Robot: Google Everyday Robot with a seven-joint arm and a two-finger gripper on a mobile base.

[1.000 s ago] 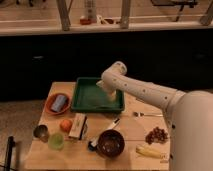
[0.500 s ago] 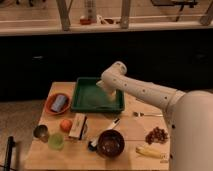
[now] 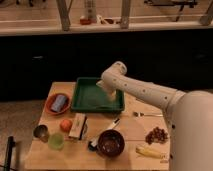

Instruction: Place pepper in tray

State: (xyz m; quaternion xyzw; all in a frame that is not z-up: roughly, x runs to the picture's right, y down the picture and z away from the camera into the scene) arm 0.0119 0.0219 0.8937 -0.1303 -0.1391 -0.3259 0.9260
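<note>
The dark green rectangular tray with a raised rim sits at the back middle of the wooden table. My gripper hangs down from the white arm over the tray's right part, well above its floor. No pepper shows anywhere in the view. It may be hidden behind the gripper, but I cannot tell.
A round orange dish holding a grey-blue can stands left of the tray. In front are an orange fruit, a box, a metal cup, a green cup and a dark brown bowl. Grapes and a fork lie at the right.
</note>
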